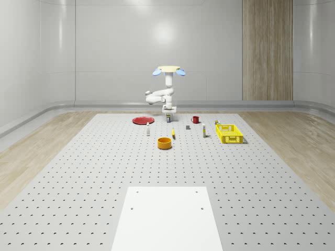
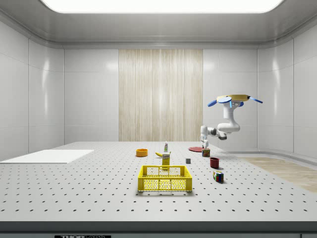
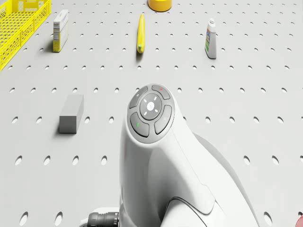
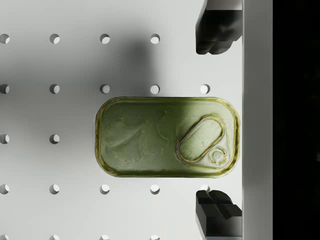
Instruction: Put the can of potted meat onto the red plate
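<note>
While drone (image 1: 169,70) hovers, open end effector (image 4: 218,121) straddles rounded-rectangular, embossed-metal potted meat can (image 4: 167,137).

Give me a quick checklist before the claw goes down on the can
1. Claw open: ok, fingers apart, wider than the can.
2. Claw centred on can: not ok, the fingers straddle its pull-tab end, not its middle.
3. Can upright, lid up, on the table: ok.
4. Can free of neighbours: ok in the wrist view.
5. Drone hovering above the can: ok.
6. Plate free to receive it: ok, nothing on it in the whole-scene view.
</note>
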